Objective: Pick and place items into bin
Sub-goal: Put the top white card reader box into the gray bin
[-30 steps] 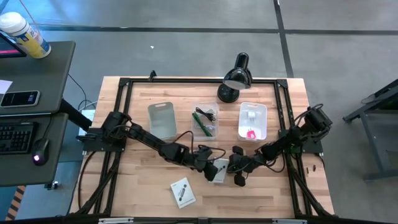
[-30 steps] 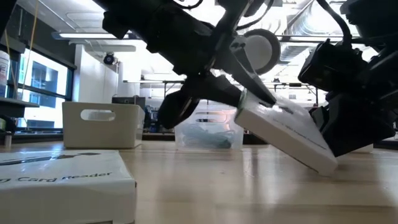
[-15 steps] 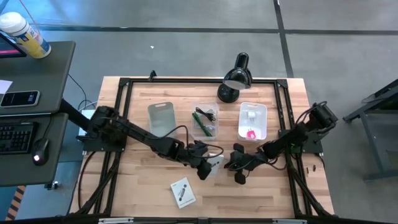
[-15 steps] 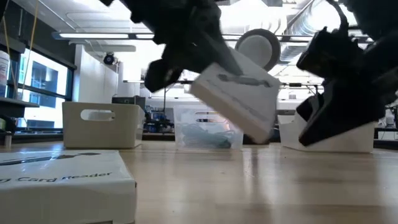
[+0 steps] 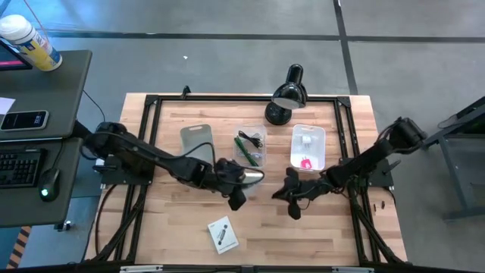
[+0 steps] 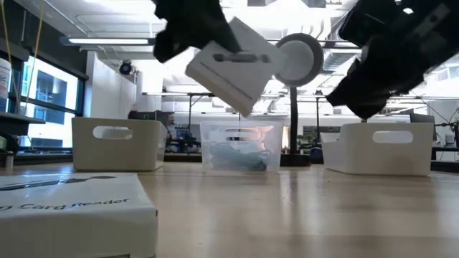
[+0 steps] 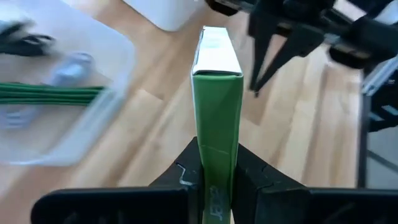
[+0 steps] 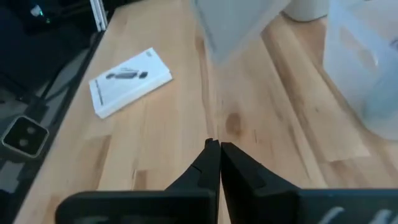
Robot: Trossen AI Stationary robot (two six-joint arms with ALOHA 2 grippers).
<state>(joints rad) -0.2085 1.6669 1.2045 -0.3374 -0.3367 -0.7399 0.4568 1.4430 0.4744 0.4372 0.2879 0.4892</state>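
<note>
My left gripper (image 5: pixel 241 182) is shut on a flat white box with a green narrow side (image 7: pixel 215 93). It holds the box in the air near the table's middle, just in front of the clear middle bin (image 5: pixel 250 149). The box also shows lifted and tilted in the low view (image 6: pixel 233 66). My right gripper (image 5: pixel 291 194) is shut and empty, to the right of the box and above the table; it also shows in its wrist view (image 8: pixel 215 155). A second white box with a black part printed on it (image 5: pixel 222 233) lies flat on the table near the front edge. My left gripper pinches the box's two broad faces between its two fingers, at the near end of the green narrow side (image 7: pixel 215 168). The fingers lie along the box's length. The box is lifted clear of the table and tilted, and it reaches out past the fingertips.
Three bins stand in a row at the back: an opaque one at the left (image 5: pixel 197 145), the clear one holding a green stick and a black cable, and a white one (image 5: pixel 308 147) holding a pink piece and a white block. A black desk lamp (image 5: pixel 286 95) stands behind them.
My left gripper has lifted the white box, which leaned with one edge on the table, clear of it and carried it up and toward the far edge and the clear bin. My right gripper has come away from the box and risen.
</note>
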